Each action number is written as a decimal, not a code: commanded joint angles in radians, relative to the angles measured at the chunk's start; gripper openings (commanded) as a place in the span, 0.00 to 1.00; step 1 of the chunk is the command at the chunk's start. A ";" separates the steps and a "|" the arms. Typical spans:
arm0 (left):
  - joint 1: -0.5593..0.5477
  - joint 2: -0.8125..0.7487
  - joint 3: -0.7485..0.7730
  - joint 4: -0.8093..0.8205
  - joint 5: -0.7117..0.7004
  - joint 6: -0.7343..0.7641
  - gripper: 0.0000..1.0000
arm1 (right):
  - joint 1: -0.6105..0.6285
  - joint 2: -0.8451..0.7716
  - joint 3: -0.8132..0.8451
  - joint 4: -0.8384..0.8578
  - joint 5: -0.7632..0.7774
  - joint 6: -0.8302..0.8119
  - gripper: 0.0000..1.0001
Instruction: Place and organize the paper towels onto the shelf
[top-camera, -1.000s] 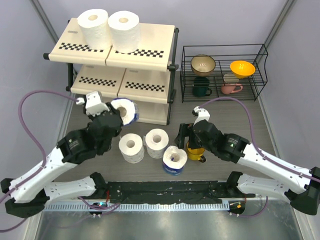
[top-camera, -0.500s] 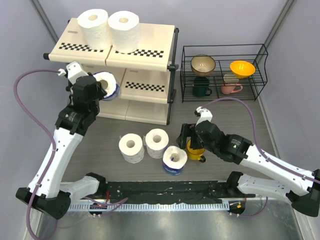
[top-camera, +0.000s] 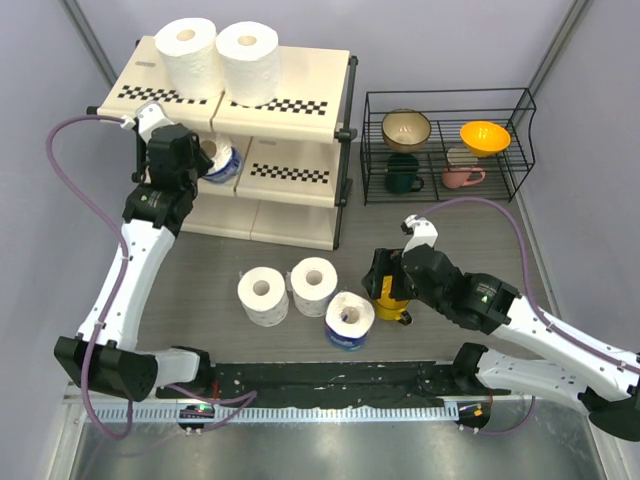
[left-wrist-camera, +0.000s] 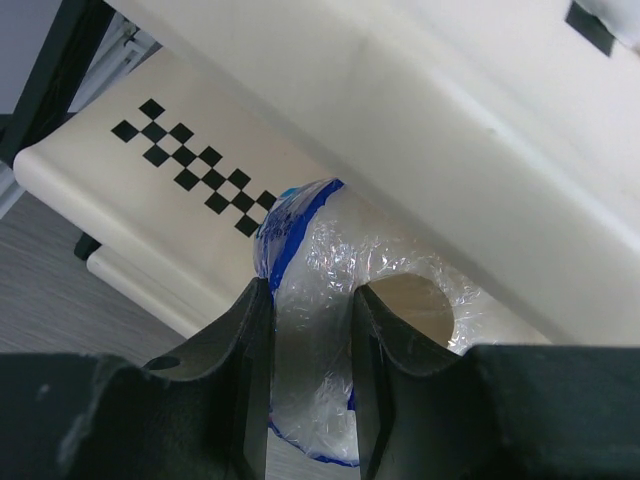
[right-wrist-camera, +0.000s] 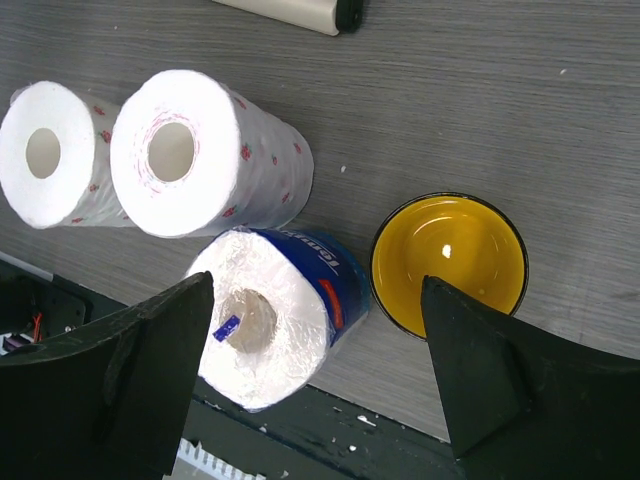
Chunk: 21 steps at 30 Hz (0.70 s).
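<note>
Your left hand (left-wrist-camera: 310, 300) is clamped on a wrapped roll (left-wrist-camera: 320, 230): crinkly clear film with a blue band over soft white paper, its hollow core showing. It is held in the gap between the top and middle boards of the shelf (top-camera: 290, 105), at 11 o'clock on the tabletop (top-camera: 200, 270). Two bare rolls (top-camera: 190, 50) stand on the smooth cream top board. Your right hand (right-wrist-camera: 318, 283) hangs released over a glossy yellow cup (right-wrist-camera: 448, 262). At the cup's 9 o'clock are a second wrapped roll (right-wrist-camera: 265, 320) and two pink-dotted rolls (right-wrist-camera: 200, 165).
</note>
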 joint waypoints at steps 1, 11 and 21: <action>0.028 -0.005 0.048 0.140 0.023 -0.005 0.28 | 0.003 -0.014 0.011 -0.016 0.045 0.002 0.90; 0.040 0.046 0.057 0.166 0.035 -0.014 0.32 | 0.003 -0.014 0.024 -0.027 0.051 0.002 0.90; 0.045 0.061 0.056 0.154 0.035 -0.010 0.75 | 0.003 -0.017 0.027 -0.033 0.054 -0.001 0.90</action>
